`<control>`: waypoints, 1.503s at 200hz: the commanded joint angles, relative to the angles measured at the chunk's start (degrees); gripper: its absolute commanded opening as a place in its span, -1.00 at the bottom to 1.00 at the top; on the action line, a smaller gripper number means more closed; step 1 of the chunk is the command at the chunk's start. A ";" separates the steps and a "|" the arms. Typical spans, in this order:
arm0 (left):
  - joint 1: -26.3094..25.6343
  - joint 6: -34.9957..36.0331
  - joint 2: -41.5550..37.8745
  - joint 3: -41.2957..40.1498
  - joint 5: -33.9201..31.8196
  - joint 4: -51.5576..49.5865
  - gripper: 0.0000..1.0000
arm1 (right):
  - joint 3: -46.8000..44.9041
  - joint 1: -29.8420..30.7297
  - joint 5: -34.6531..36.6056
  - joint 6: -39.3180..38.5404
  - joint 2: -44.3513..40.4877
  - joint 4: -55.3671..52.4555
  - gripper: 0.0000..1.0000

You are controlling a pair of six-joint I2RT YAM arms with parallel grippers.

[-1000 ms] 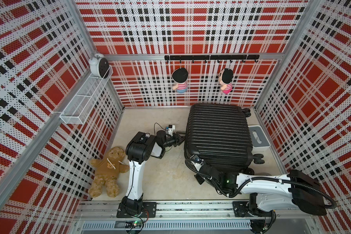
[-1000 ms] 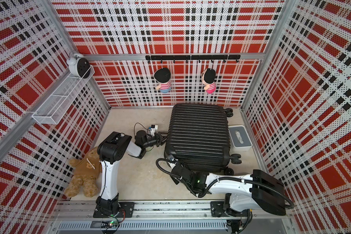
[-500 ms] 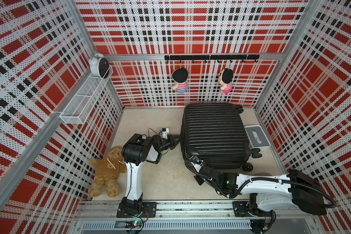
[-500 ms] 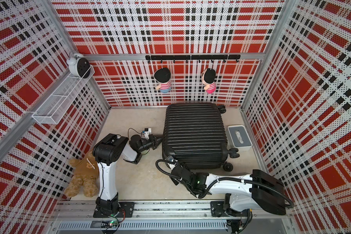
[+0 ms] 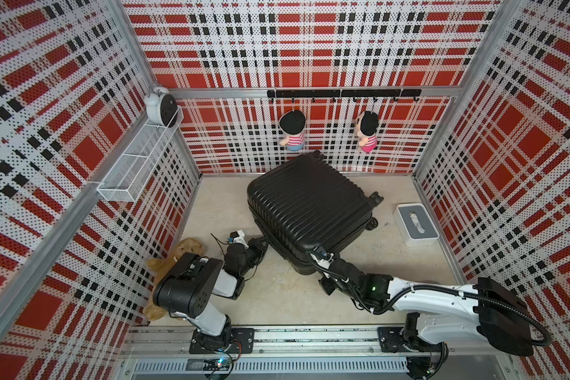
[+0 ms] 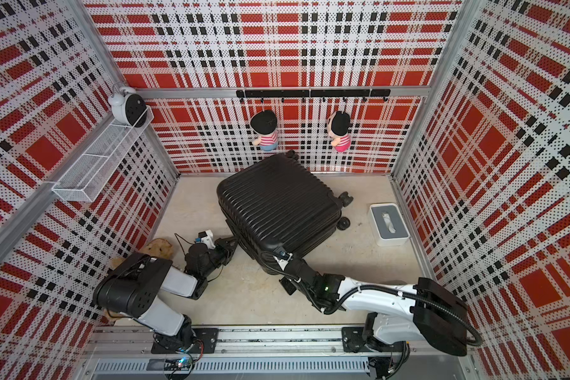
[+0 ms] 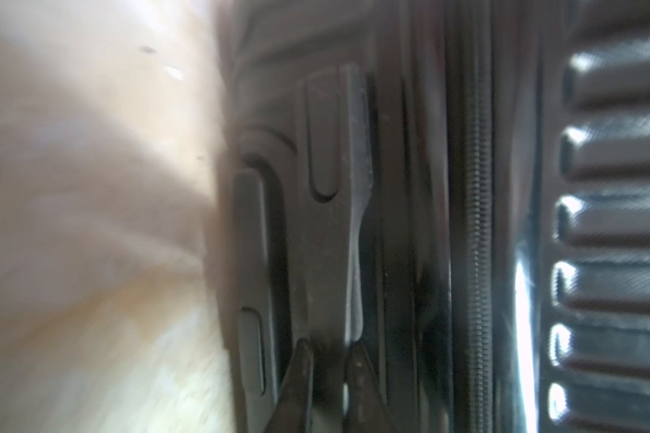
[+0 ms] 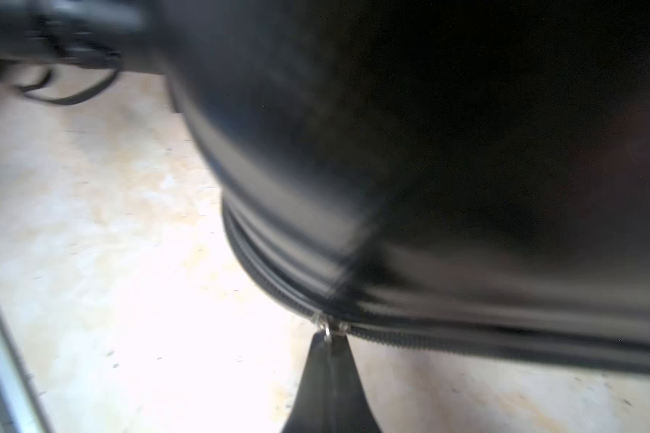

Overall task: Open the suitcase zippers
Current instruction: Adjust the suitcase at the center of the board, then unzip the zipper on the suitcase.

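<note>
The suitcase is laid flat on the pale surface. It is turned at a slant, with its far corner close to the back wall, as seen in both top views. It is big, black and hard, and its top is covered with long ribs. Its wheels are pointed toward the tissue box, which is set well apart from it. The two halves are shut tight, and no gap is seen.

The left hand is placed at the side of the case nearest the left arm. In the left wrist view its fingers are seen close together with a thin gap, right at the side handle. Whether the handle is pinched cannot be told.

The right hand is held at the near corner. It is squeezed together on the small pull.

The zip track is seen closed on both sides of that pull. So the work is judged to be only just begun: a pull is caught, but almost all of the zip is left to be opened.
</note>
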 commanded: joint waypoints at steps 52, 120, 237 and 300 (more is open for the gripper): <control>-15.58 4.64 -6.71 2.41 -3.73 -4.46 -1.00 | -0.80 2.79 -0.47 -0.83 -1.96 3.02 -1.00; -17.41 4.84 -4.59 3.96 -5.78 -5.35 -1.00 | 1.01 9.00 -1.61 -1.99 -1.39 1.97 -1.00; -25.08 3.38 -7.22 0.88 -9.08 -5.30 -1.00 | 20.19 7.42 1.63 3.14 18.62 0.78 -1.00; -36.97 4.18 -8.75 4.39 -11.92 -10.66 -1.00 | 9.60 -0.42 8.49 8.00 4.46 -9.17 -1.00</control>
